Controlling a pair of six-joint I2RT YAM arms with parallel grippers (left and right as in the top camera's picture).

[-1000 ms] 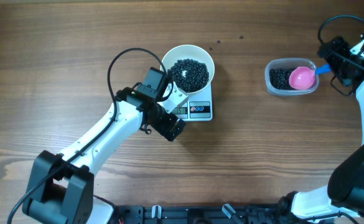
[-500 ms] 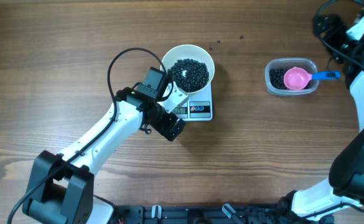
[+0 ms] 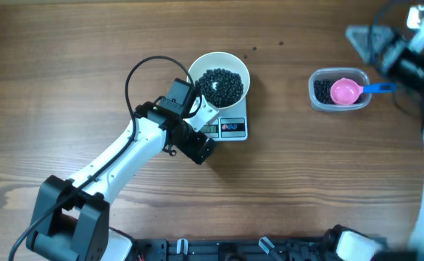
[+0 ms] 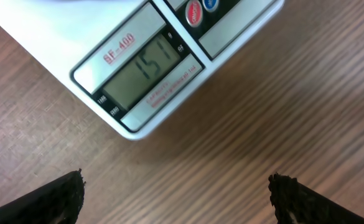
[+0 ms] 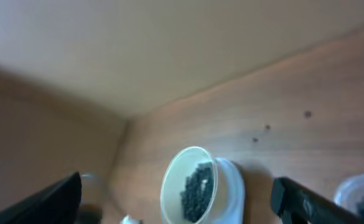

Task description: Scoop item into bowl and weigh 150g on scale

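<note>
Here the left gripper [image 4: 175, 183] hangs low over the wooden table [image 3: 306, 181] with its two fingers spread wide and nothing between them. Just in front of it, a little to its left side, lies the scale [image 4: 138, 74], with the display turned toward the fingers. The display reads 151. Behind the display, farther from this gripper, the white bowl [image 3: 219, 55] stands on the scale platform. The black beans [image 3: 221, 85] lie inside it as one dark heap.

The right gripper [image 5: 175, 186] is also fully open and holds nothing. In the overhead view it looks blurred. It is well apart from the bowl and the scale, which its own camera sees far ahead, between the two fingers. Near this gripper, just below it in the overhead view, stands a clear plastic tub [image 3: 314, 98] with some more beans in it. A pink scoop [image 3: 346, 91] rests in the tub, and its blue handle sticks out over the rim.
</note>
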